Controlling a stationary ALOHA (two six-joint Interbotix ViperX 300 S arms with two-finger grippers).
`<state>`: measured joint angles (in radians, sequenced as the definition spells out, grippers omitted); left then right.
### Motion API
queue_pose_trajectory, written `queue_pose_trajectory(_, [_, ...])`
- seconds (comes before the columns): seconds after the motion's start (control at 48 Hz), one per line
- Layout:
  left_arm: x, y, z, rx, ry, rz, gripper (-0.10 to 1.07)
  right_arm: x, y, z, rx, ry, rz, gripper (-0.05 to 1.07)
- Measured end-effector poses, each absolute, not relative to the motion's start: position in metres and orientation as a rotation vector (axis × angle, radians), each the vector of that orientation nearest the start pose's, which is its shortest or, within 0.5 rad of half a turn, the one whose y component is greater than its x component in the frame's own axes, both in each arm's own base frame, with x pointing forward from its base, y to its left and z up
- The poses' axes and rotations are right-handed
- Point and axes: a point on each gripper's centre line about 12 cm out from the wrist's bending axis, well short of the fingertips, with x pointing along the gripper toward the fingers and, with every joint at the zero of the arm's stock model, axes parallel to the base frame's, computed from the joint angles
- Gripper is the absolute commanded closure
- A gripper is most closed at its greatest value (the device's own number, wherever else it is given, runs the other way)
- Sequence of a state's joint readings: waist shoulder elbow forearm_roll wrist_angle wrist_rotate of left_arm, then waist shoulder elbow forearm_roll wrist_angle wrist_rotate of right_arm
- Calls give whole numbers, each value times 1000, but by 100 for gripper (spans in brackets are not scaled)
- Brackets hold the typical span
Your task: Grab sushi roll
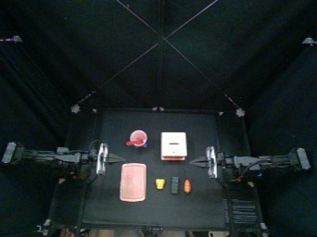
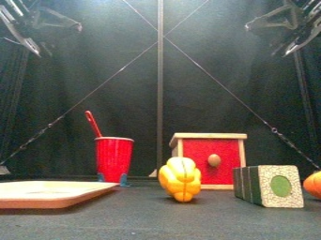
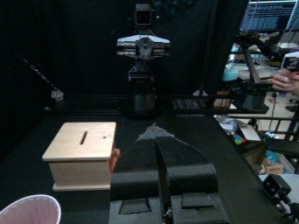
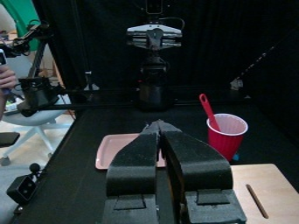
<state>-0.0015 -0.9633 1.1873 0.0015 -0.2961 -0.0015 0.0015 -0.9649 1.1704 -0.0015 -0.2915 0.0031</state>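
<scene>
Nearest the front edge of the bench (image 1: 111,125), the sushi roll (image 2: 269,186) lies in a short row, with the yellow piece (image 2: 181,178) on one side and the orange piece (image 2: 313,184) on the other, each close but apart from it; the pink tray (image 2: 51,192) sits beyond the yellow piece. From above, the roll's long axis seems to run front to back. In the front view one pale, green-centred end faces the front edge, turned slightly aside. Behind the row stand the red cup (image 2: 114,157) and the box (image 2: 209,159). Farther out, the left gripper (image 3: 158,131) and right gripper (image 4: 167,153) sit at the bench's two sides, jaws pressed together and holding nothing. The reach has not begun. The right arm looks the handier. To do it well, spread the jaws first, come straight down over the roll, and turn the wrist so they close across its short width, slipping into the gaps beside it without nudging the neighbours.
</scene>
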Motion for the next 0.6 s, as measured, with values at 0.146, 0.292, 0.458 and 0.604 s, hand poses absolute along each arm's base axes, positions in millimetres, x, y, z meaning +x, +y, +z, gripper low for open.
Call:
queue_pose_trajectory(0.146, [198, -3, 282, 3, -58, -14, 99, 202, -1, 292, 26, -68, -4, 100])
queue_pose_trajectory(0.292, [197, -5, 280, 7, -54, -28, 99, 212, -3, 296, 166, -55, -19, 100])
queue_pose_trajectory(0.458, [197, -9, 278, 9, -48, -47, 99, 225, -8, 298, 505, -37, -59, 100])
queue_pose_trajectory(0.604, [197, -11, 277, 8, -45, -59, 99, 234, -10, 295, 797, 20, -96, 100])
